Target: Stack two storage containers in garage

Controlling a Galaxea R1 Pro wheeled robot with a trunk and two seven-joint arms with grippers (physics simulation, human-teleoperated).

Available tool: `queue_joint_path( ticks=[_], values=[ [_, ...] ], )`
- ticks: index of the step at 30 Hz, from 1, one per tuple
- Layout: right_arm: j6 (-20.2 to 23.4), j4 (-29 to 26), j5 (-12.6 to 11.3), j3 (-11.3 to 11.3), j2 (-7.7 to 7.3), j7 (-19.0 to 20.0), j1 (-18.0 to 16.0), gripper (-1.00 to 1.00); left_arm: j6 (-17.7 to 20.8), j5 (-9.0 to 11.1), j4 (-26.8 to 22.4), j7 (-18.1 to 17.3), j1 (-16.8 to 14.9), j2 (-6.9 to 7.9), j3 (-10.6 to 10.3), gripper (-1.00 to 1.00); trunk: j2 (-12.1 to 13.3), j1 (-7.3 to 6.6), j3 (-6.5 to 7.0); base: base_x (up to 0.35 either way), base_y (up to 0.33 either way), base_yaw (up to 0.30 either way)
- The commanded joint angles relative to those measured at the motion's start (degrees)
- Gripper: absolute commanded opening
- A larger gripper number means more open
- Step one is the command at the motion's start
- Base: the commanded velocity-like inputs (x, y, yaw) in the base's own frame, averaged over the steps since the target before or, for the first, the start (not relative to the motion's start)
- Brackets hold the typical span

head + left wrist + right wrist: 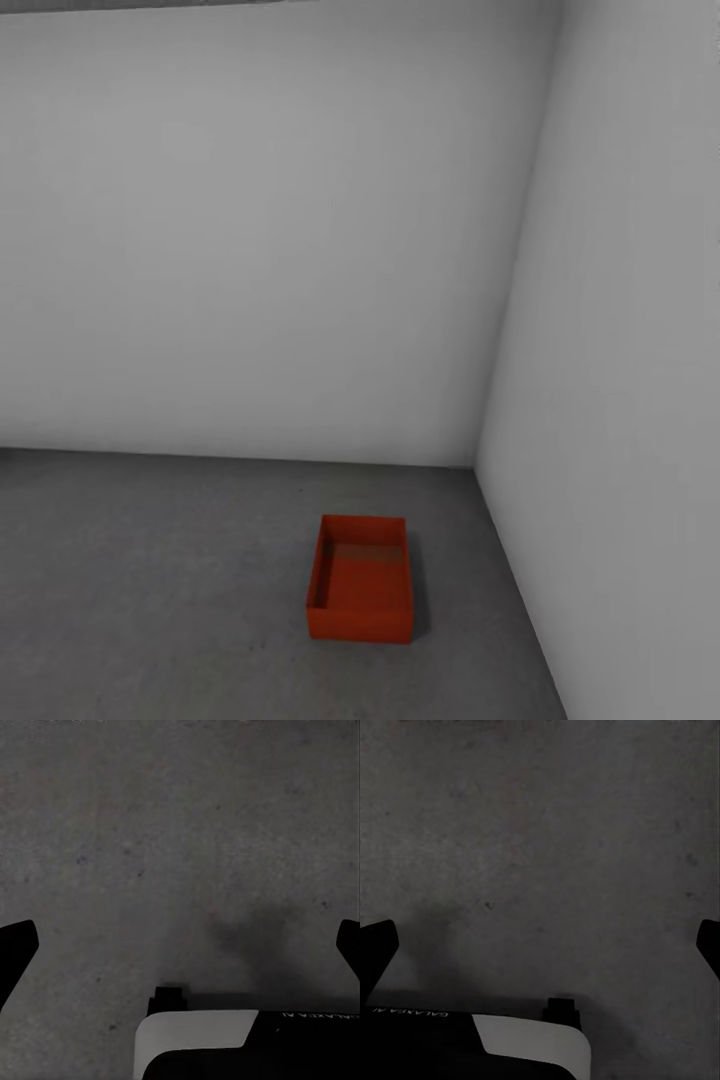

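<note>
We hold both claws, left claw (180, 945) and right claw (540, 945), spread wide over bare floor (180, 832); one storage container (361, 580) sits ahead, well apart.

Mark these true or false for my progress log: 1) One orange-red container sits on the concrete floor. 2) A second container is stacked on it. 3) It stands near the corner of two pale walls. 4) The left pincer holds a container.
1) True: the container rests on the floor.
2) False: nothing is stacked on it; its inside is open.
3) True: the walls meet just behind it.
4) False: the left pincer is spread open over bare concrete.
</note>
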Motion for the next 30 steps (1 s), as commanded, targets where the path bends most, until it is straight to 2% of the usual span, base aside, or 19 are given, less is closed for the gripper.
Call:
queue_joint_path(
  ticks=[1, 11, 22, 30],
  values=[
    [-0.21, 0.08, -0.49, 0.46, -0.02, 0.19, -0.05, 1.0, -0.4, 0.3, 0.27, -0.3, -0.11, 0.02, 0.09, 1.0, 0.35, -0.21, 0.2, 0.0, 0.0, 0.0],
    [-0.21, 0.08, -0.49, 0.44, -0.02, 0.21, -0.05, 1.0, -0.38, 0.3, 0.27, -0.3, -0.11, 0.02, 0.09, 1.0, 4.36, -2.41, 2.93, -0.022, 0.0, 0.0],
    [-0.21, 0.08, -0.49, 0.46, -0.02, 0.22, -0.05, 1.0, -0.39, 0.3, 0.27, -0.3, -0.11, -0.03, 0.09, 1.0, 8.77, -4.82, 5.94, -0.281, 0.0, 0.0],
    [-0.21, 0.08, -0.45, 0.44, -0.02, 0.21, -0.05, 1.0, -0.39, 0.3, 0.27, -0.3, -0.11, -0.04, 0.09, 1.0, 11.98, -6.58, 7.81, -0.061, 0.0, 0.0]
  ],
)
